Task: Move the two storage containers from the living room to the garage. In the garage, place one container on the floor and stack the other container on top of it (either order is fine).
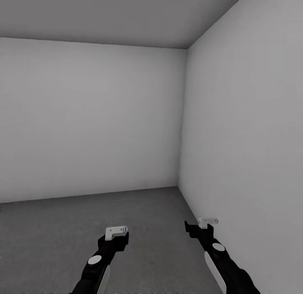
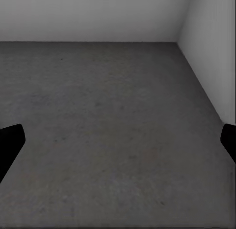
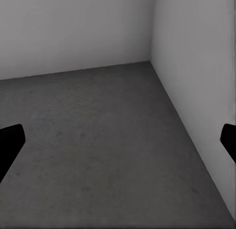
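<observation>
Nearest the head camera, the two black forearms are seen reaching forward over the floor (image 1: 139, 209), each marked with a white oval patch and topped by a small white bracket. The left claw (image 1: 114, 240) is held low, left of centre; the right claw (image 1: 198, 231) is held close beside the right-hand wall (image 1: 248, 129).

In the left wrist view, the black fingertips (image 2: 10, 143) are seen at opposite edges of the frame, wide apart, with nothing but bare concrete between them; the left claw is thus spread and released. In the right wrist view, the fingertips (image 3: 10, 140) are likewise set far apart at the frame's edges, so the right claw is released too, with nothing gripped.

Beyond the claws, dark grey, faintly mottled concrete is spread out to the corner of the garage. The far wall (image 1: 88, 117) and the right-hand wall are plain white and are joined in a vertical corner seam. Above them, a flat grey ceiling (image 1: 113, 14) is seen.

Neither storage container is carried by either claw, and where they are cannot be told.
</observation>
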`<state>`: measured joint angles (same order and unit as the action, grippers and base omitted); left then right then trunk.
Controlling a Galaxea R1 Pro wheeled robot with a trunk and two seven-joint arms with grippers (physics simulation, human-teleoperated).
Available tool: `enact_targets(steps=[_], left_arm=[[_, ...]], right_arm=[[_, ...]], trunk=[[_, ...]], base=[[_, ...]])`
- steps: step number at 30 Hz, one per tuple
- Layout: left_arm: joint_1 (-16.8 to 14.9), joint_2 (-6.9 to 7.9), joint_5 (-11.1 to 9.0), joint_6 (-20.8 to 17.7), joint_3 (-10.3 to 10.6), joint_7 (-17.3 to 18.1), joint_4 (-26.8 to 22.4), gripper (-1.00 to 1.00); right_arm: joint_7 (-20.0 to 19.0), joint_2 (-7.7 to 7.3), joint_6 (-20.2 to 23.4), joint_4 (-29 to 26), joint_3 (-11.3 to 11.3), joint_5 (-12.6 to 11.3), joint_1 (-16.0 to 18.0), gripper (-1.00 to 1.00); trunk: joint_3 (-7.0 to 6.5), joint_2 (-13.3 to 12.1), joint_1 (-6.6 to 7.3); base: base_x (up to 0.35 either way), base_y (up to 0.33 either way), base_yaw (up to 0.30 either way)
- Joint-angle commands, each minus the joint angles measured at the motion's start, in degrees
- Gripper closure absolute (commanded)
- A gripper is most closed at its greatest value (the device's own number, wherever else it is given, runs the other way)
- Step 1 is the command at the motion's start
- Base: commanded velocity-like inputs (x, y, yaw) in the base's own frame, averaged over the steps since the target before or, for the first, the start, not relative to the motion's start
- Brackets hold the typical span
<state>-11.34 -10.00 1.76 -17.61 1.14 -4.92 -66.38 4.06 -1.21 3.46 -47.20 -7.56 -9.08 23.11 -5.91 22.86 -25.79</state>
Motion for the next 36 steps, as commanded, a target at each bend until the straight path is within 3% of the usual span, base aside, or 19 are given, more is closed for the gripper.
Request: enact_targets(steps=[1, 16, 36], left_arm=[[0.0, 0.0, 0.18, -0.32, 0.09, -0.27, -0.07, -1.0], [0.01, 0.0, 0.18, -0.27, 0.09, -0.27, -0.08, -1.0], [0.01, 0.0, 0.18, -0.18, 0.09, -0.23, -0.13, -1.0]], right_arm=[[0.43, -0.1, 0.23, -0.09, -0.35, -0.59, 0.01, -1.0], [0.43, -0.11, 0.23, -0.09, -0.35, -0.59, 0.01, -1.0], [0.43, -0.11, 0.02, 0.0, -0.32, -0.59, 0.01, -1.0]], trunk=[[0.03, 0.06, 0.01], [0.03, 0.06, 0.01], [0.03, 0.06, 0.01]], base=[[-0.305, -0.153, 0.0], [-0.293, -0.128, 0.0], [-0.013, -0.003, 0.0]])
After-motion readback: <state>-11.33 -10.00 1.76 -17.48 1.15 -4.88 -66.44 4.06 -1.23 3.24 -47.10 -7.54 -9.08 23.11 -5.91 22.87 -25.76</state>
